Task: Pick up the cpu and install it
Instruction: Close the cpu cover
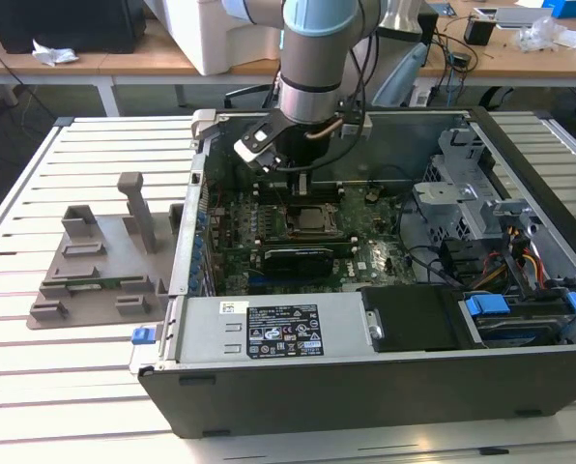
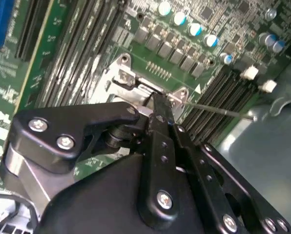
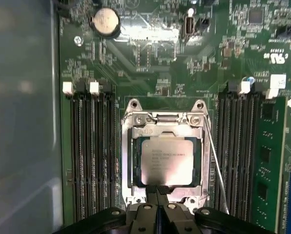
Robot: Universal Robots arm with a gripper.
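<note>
The gripper (image 3: 157,188) hung with its jaws pressed together and empty, the cpu (image 3: 166,160) lying flat in the socket frame (image 3: 127,161) just beyond their tips, so any contact, I judged, needed to be gentle and square.

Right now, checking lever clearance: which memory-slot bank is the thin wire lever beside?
The bank next to the green module, not the bank by the grey case wall; the wire lever runs between it and the cpu.
</note>
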